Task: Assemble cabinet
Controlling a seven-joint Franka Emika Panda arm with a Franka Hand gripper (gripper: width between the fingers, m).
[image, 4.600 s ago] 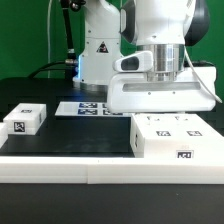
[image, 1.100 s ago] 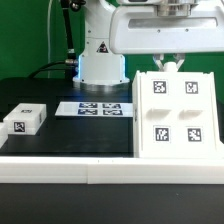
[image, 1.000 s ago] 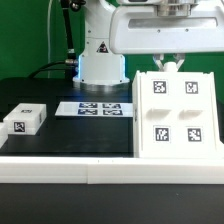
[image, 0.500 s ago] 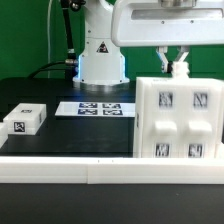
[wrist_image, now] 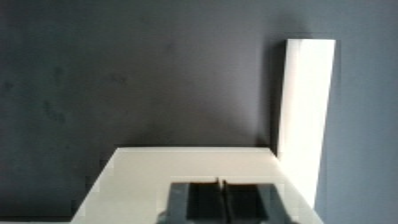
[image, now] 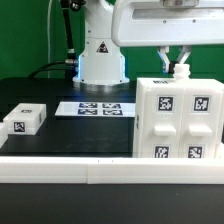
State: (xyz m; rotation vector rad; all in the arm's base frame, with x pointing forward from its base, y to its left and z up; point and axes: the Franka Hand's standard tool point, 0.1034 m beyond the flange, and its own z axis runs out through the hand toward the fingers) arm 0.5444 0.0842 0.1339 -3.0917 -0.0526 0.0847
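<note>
The cabinet (image: 178, 120), a large white box with black-and-white tags on its facing side, stands upright on the black table at the exterior view's right. My gripper (image: 176, 64) hangs just above its top edge, fingertips at or touching that edge. In the wrist view the dark fingers (wrist_image: 196, 200) of my gripper (wrist_image: 221, 200) sit pressed together over the cabinet's white surface (wrist_image: 178, 165), with only a hairline between them. Nothing shows between the jaws.
A small white tagged block (image: 24, 119) lies at the exterior view's left. The marker board (image: 97, 107) lies flat behind the middle. The robot base (image: 100, 55) stands at the back. A white ledge (image: 60, 166) runs along the table's front.
The cabinet lay flat, then tilted with its tagged face leaning back. It has now swung upright and stands on its side. The gripper stays just above its top edge.
</note>
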